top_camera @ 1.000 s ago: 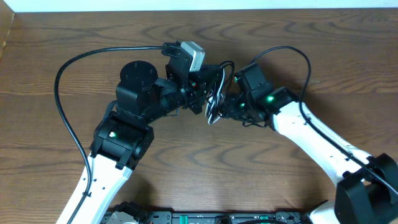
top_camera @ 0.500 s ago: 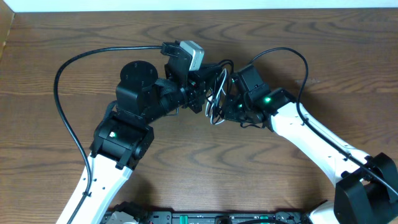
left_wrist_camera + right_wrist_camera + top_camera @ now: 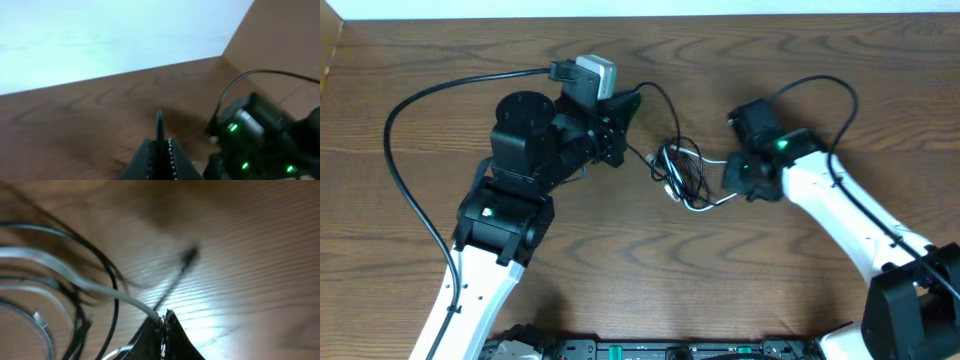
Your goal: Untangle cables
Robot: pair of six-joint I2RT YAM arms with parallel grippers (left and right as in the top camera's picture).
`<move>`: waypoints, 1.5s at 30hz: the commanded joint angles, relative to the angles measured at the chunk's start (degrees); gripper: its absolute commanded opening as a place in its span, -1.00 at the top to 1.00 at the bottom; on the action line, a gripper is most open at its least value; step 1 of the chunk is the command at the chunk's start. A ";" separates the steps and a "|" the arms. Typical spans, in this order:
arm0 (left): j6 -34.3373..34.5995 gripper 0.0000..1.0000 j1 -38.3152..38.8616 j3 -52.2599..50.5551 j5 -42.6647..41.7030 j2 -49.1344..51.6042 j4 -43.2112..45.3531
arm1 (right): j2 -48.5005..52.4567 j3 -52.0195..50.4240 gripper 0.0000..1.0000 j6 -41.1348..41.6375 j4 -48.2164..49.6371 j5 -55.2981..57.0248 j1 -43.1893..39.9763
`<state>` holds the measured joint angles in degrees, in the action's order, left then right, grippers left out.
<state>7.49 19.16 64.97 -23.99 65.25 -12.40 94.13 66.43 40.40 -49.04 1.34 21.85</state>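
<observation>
A tangle of thin black and white cables (image 3: 680, 178) hangs above the table between the two arms. My left gripper (image 3: 625, 108) is shut on a black cable (image 3: 660, 105) that arcs from its tip down into the tangle; in the left wrist view the cable (image 3: 160, 125) stands up between the closed jaws (image 3: 161, 150). My right gripper (image 3: 732, 172) is shut on the white cable (image 3: 712, 160) at the tangle's right side. In the right wrist view the white cable (image 3: 100, 287) runs into the closed jaws (image 3: 164, 322), with black loops (image 3: 107, 270) to the left.
A thick black arm cable (image 3: 400, 160) loops over the table at the left. Another arm cable (image 3: 830, 90) arcs above my right wrist. The wooden table (image 3: 640, 280) ends at a white wall along the far edge. The right arm (image 3: 260, 135) shows in the left wrist view.
The two grippers have pulled apart, the left one going left and the right one going right. The bundle between them has spread out and now hangs looser above the table.
</observation>
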 commanded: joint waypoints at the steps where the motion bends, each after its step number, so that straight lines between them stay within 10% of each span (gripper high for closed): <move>1: -0.52 0.85 -1.38 1.05 1.33 -0.42 -0.46 | 0.37 -0.24 0.98 -3.45 -0.35 2.14 -3.32; 12: -0.52 0.74 -2.49 0.90 5.60 2.43 -10.23 | -2.10 3.56 0.98 -11.87 -3.21 -6.25 -17.40; 18: -0.55 0.14 -2.47 0.85 0.31 7.39 -11.30 | -5.88 15.23 0.98 -16.39 -11.37 -6.23 -21.81; 31: -0.52 0.10 1.55 0.85 -17.11 21.00 -3.37 | -7.87 41.68 0.98 -22.05 -25.59 -16.13 -21.14; 45: -0.55 0.03 8.46 0.85 -18.47 25.73 3.37 | -6.88 43.89 0.86 -22.08 -30.91 -6.91 -18.73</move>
<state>7.46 25.82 64.97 -42.83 91.09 -9.65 86.63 109.75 19.11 -79.13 -9.21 2.81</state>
